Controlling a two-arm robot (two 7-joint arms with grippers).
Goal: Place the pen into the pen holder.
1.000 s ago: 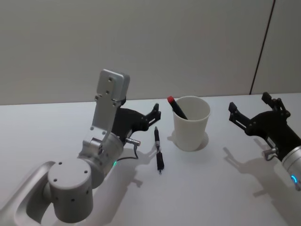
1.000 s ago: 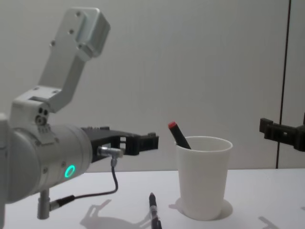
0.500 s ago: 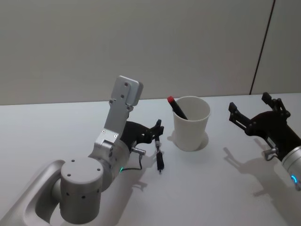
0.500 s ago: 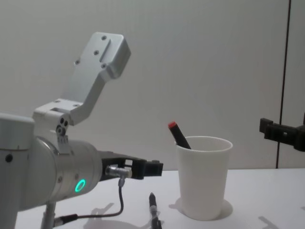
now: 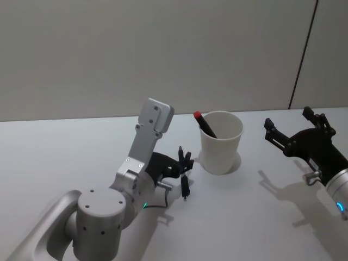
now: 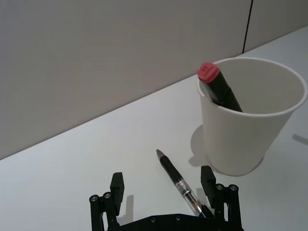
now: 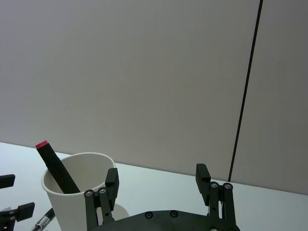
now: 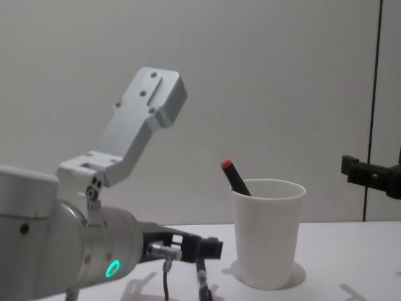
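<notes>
One white pen holder [image 5: 221, 147] stands upright on the table [image 5: 244, 217], with one red-capped black marker [image 5: 204, 124] leaning inside against its rim. One black pen [image 5: 185, 187] lies flat on the table just beside the holder, to its left. The left gripper [image 6: 162, 183] sits low over this pen, its two fingers spread apart with the pen between them. The right gripper [image 5: 286, 119] hangs well to the holder's right, fingers likewise apart, holding nothing.
</notes>
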